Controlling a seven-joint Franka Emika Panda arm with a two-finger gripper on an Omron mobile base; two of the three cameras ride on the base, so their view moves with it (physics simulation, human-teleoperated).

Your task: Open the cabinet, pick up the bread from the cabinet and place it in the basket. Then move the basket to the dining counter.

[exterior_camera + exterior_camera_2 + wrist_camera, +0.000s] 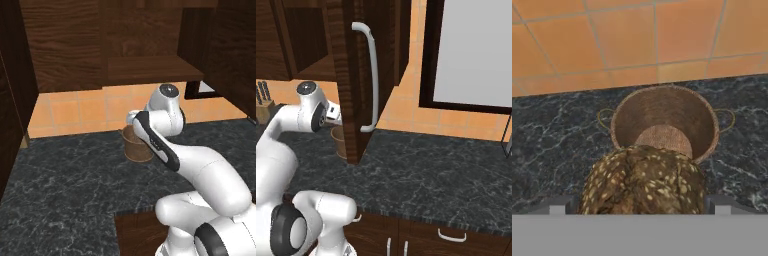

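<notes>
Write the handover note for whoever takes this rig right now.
Claw: jaws spread wide, the bread between the fingertips, close above the basket's near rim; whether it is still gripped, I cannot tell.
Basket: upright and empty on the black marble countertop, by the tiled wall.
Cabinet: door open.
Left: bread into basket, then basket to the dining counter.

Kitchen: marble countertop (446,175), wood cabinet (363,75) (tiled backsplash (75,112)).

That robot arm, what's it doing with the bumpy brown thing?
The gripper has the bread between its wide-set fingers, right by the basket on the black counter. The basket has nothing in it yet. The cabinet door stands open. The bread probably goes into the basket next.
</notes>
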